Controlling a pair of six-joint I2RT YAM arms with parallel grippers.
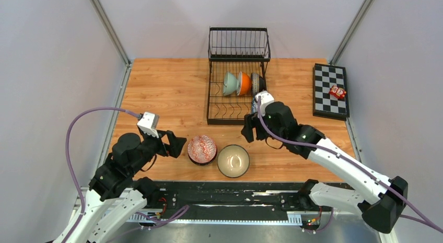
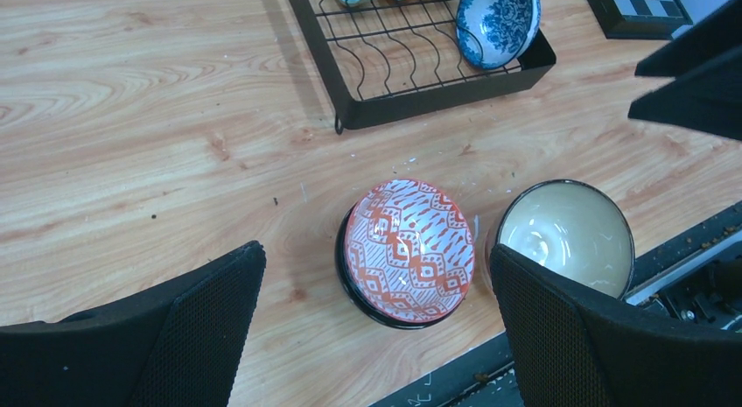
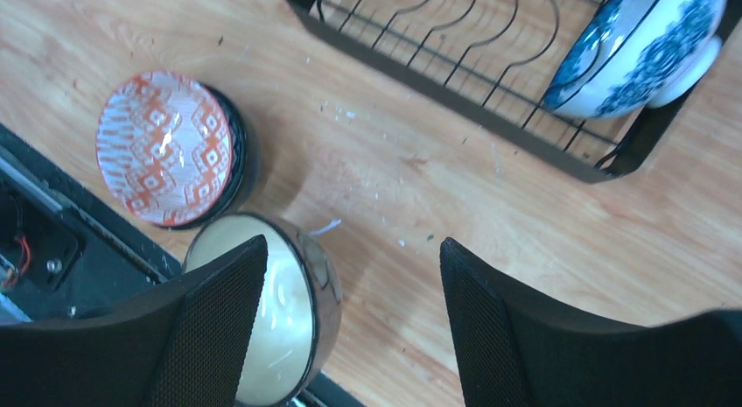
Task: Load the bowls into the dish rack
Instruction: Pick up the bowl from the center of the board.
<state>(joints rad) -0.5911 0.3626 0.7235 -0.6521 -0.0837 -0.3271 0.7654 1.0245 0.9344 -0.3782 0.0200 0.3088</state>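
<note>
Left tool beside red-patterned bowl

Light-brown wood-grain desk: small white specks and dark flecks scattered on surface near front edge. Flat black-and-white checkered board lies at far right of desk, just beside right wall. Small red-and-white object sits on board near its right edge; too small to identify. Plain grey walls on three sides, slanted metal corner posts at back. Black strip runs along near desk edge, crumbs on it.
</note>
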